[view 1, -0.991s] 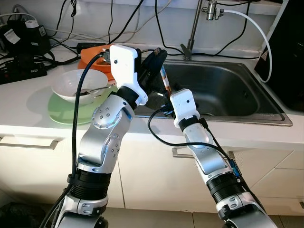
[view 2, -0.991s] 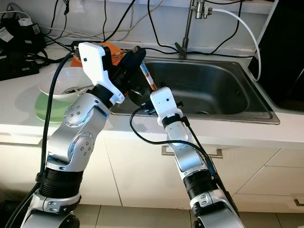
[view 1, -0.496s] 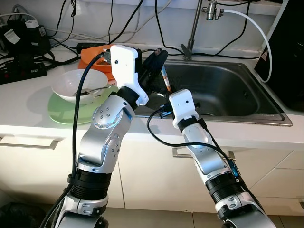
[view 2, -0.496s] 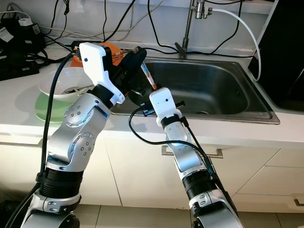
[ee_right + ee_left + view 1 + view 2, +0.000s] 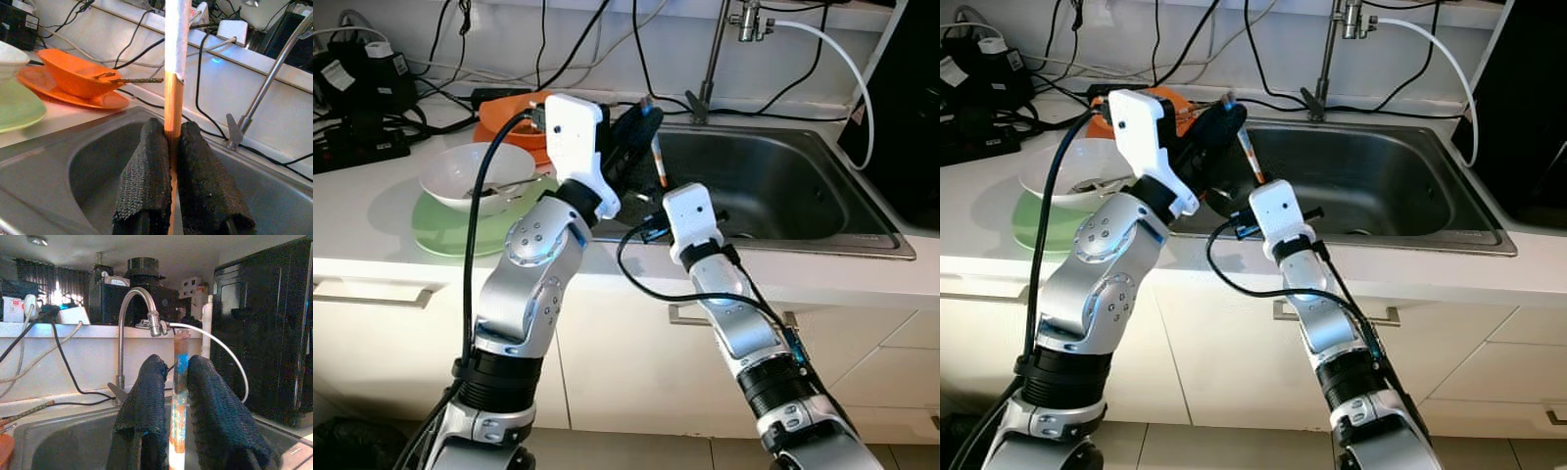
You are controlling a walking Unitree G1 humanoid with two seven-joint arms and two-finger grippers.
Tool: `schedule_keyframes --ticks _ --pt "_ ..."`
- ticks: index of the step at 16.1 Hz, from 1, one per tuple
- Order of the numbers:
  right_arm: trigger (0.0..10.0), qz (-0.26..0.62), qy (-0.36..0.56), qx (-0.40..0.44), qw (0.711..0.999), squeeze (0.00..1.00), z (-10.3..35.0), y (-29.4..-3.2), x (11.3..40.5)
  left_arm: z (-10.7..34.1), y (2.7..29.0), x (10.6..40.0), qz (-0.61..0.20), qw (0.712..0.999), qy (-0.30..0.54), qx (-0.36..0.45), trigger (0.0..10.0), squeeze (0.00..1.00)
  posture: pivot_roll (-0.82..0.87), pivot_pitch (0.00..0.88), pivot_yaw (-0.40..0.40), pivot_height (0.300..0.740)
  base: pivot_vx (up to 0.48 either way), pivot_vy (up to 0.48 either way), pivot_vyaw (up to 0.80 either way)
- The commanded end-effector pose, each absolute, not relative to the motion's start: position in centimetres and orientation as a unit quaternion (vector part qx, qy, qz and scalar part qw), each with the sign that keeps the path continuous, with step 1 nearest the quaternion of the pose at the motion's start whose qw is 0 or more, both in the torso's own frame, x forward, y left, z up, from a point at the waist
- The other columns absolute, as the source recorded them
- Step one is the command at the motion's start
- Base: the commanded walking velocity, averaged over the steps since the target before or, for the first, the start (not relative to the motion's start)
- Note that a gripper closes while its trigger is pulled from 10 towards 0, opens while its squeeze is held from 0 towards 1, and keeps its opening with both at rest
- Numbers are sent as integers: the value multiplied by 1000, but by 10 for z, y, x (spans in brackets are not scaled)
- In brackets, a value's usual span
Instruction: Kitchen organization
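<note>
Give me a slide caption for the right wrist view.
Right gripper clamps a chopstick upright above the steel sink.

Stainless steel sink basin (image 5: 773, 186): open room across its middle and right. Left near corner taken by the left gripper (image 5: 178, 396) and right gripper (image 5: 170, 147), the right clamped on one upright orange-and-white chopstick (image 5: 657, 162), the left open around it. Far rim: chrome gooseneck faucet (image 5: 710, 69) with white hose (image 5: 847, 69). Counter left of the sink crowded: white bowl (image 5: 475, 176) on pale green plate (image 5: 440, 230), orange bowl (image 5: 73, 73) on orange plate (image 5: 98, 100), black cables (image 5: 460, 98) behind. Right edge: tall black appliance (image 5: 901, 88).
</note>
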State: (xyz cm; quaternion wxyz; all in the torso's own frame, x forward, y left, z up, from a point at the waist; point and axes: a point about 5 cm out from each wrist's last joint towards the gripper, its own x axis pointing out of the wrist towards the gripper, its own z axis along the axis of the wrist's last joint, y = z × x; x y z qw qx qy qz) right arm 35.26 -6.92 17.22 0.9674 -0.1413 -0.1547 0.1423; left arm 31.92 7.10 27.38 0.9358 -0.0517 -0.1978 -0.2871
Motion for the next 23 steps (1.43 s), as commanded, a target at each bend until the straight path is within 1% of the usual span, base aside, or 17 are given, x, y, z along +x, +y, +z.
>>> schedule_keyframes --ticks 1,8,10,11,14,17,18,19,20,23 --pt "0 131 -165 -127 969 0 181 -74 356 268 73 322 -282 941 -182 -48 10000 1000 108 6 2 740 0 0 0" --pt "0 124 -162 -128 970 0 181 -78 359 268 78 321 -274 944 -181 -42 10000 1000 111 6 2 740 0 0 0" --pt "0 110 -161 -134 972 0 183 -88 364 267 90 324 -247 952 -180 -35 10000 1000 113 6 -1 740 0 0 0" --pt "0 104 -160 -137 972 0 184 -92 366 265 94 326 -238 955 -176 -30 10000 0 113 6 -1 740 0 0 0" --pt "0 83 -159 -153 972 0 191 -106 374 256 105 326 -231 960 -155 -12 10000 0 115 9 -6 740 0 0 0" --pt "0 75 -160 -158 971 0 195 -112 379 242 107 323 -237 964 -120 18 10000 0 118 11 -9 740 0 0 0" --pt "0 71 -159 -161 971 0 197 -115 382 234 104 320 -253 962 -100 25 10000 0 119 11 -10 740 0 0 0" --pt "6549 70 -161 -169 970 0 201 -116 385 221 102 317 -273 958 -70 55 10000 0 120 12 -11 740 0 0 0" --pt "10000 68 -163 -171 969 0 204 -116 387 211 100 314 -288 954 -46 69 10000 0 122 12 -15 740 0 0 0" --pt "10000 67 -166 -172 969 0 209 -116 390 202 98 308 -305 950 -21 70 10000 0 122 14 -16 740 0 0 0"
